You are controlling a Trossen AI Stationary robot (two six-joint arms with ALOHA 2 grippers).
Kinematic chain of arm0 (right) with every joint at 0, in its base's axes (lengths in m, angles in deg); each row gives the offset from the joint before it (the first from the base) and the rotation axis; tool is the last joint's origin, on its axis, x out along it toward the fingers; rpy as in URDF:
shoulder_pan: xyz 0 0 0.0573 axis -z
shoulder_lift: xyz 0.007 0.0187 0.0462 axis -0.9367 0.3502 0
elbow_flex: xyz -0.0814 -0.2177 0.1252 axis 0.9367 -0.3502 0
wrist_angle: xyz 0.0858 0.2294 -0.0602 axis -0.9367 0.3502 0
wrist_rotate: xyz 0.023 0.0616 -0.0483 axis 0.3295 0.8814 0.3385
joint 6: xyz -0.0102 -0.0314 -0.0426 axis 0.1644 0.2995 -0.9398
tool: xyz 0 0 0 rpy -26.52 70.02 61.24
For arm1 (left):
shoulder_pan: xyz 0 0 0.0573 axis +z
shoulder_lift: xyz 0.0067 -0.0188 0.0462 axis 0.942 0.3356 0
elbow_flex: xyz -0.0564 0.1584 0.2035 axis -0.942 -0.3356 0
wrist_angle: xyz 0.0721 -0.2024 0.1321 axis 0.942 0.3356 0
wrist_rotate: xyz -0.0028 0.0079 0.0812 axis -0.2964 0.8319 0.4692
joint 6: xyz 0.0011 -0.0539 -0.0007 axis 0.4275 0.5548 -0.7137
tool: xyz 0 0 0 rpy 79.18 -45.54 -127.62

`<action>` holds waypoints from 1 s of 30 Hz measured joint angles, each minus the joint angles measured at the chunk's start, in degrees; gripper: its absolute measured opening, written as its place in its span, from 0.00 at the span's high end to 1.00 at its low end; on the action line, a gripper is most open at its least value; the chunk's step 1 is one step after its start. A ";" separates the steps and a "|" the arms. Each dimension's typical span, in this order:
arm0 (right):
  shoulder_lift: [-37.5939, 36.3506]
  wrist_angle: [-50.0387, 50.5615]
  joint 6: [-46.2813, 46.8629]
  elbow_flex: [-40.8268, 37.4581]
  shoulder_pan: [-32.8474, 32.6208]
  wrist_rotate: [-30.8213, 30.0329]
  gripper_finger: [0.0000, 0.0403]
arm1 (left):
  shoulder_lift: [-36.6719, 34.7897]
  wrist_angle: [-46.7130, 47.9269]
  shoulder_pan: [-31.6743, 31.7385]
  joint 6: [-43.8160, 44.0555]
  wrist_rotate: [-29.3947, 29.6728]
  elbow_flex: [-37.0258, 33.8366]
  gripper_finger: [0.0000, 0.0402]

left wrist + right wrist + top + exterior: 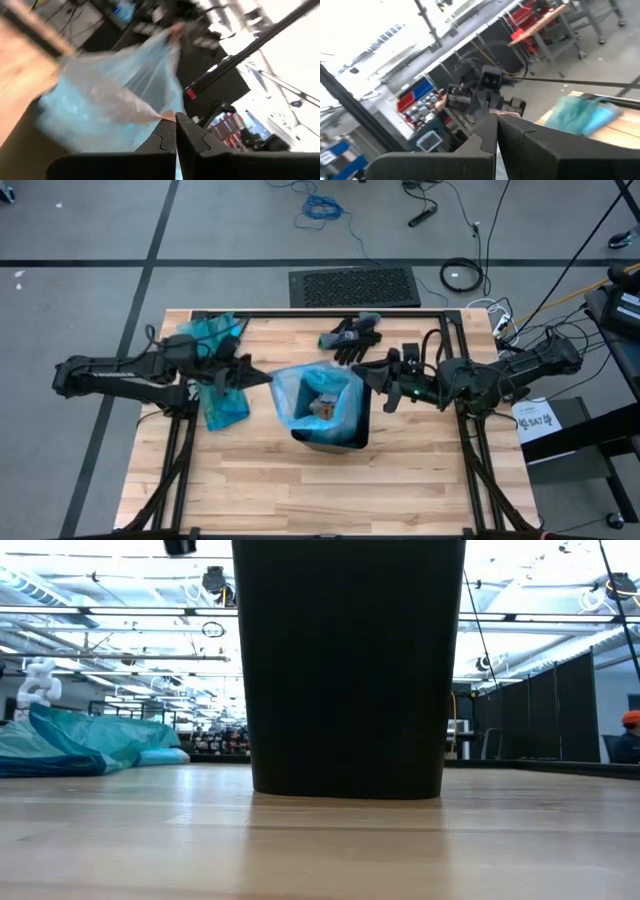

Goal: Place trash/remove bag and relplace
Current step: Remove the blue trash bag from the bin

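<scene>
Two pincers meet over one black bin point(335, 435), one on each side of its rim. The left gripper point(262, 379) has its fingers pressed together on the edge of the pale blue bag point(300, 395) that lines the bin; from the left wrist view the thin film point(120, 95) stretches away from the closed fingertips point(170, 132). The right gripper point(368, 373) sits at the opposite edge, fingers likewise together on the bag's rim, though how much film they catch I cannot tell. Between the two grippers, down inside the liner, lies the trash point(322, 406), a small heap of brown and white crumpled scraps. Behind the left gripper, near that arm's wrist, teal spare bags point(212, 330) lie bunched on the wooden table point(300, 500), with another blue piece point(225, 405) just beside its fingers. Beyond the right gripper, toward the far edge, rests a pair of black gloves point(352, 335).
</scene>
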 joint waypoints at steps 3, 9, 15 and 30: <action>1.70 -3.86 -0.22 0.00 0.79 2.40 1.00 | 1.55 0.29 -0.01 -2.11 0.01 3.76 1.00; 5.59 -8.62 0.84 0.03 2.31 7.36 1.00 | 6.19 0.45 -0.01 -3.50 -0.02 8.87 1.00; 10.39 -8.72 1.61 3.92 3.64 12.18 1.00 | 11.62 0.47 -0.01 -3.22 -3.25 11.99 1.00; 13.89 -5.61 4.19 7.87 7.77 21.09 0.94 | 19.63 -0.21 0.00 -3.20 -2.54 19.27 1.00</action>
